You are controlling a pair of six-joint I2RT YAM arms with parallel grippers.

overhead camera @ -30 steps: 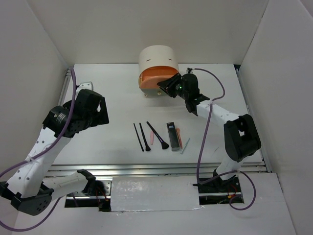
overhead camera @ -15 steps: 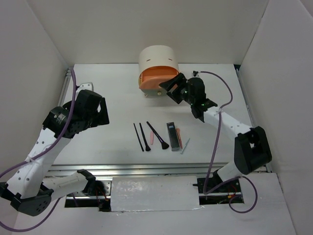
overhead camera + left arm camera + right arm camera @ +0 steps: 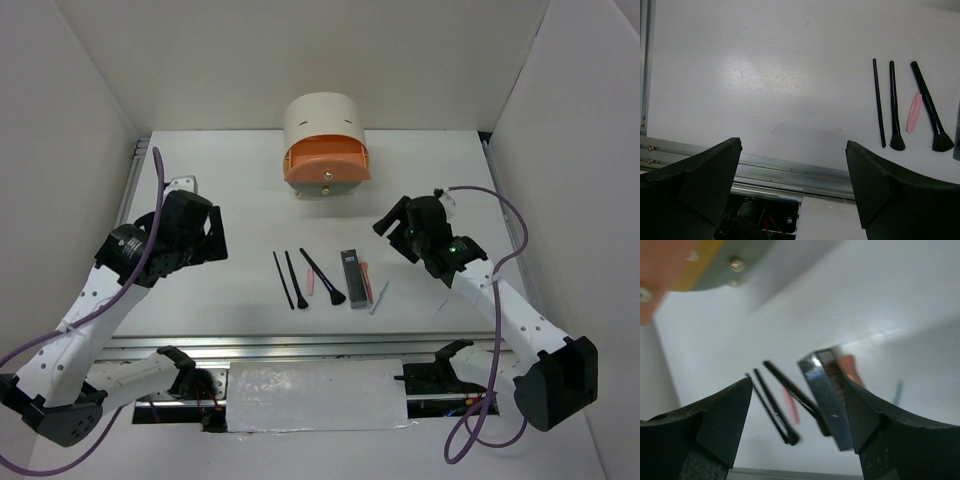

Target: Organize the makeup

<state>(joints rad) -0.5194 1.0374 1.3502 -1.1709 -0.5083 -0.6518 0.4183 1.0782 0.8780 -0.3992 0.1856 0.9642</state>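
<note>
Plainly, left gripper (image 3: 794,145) gaped empty, brushes (image 3: 897,143) ahead of its fingers, right gripper (image 3: 797,382) gaped empty, box (image 3: 827,395) beyond, between its fingers.

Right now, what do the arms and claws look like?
Left arm and right arm: white tubular links, black joint housings, a purple cable trailing along each. Green light near the right wrist. Left claw and right claw: two broad black wedge-shaped fingers.

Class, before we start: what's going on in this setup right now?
Two robot arms are set to organize makeup; neither holds anything. The makeup lies in a row on the table. Behind it, the cream organizer has its orange drawer pulled out. The right gripper hovers open right of the row; the left gripper hangs open well to its left.
</note>
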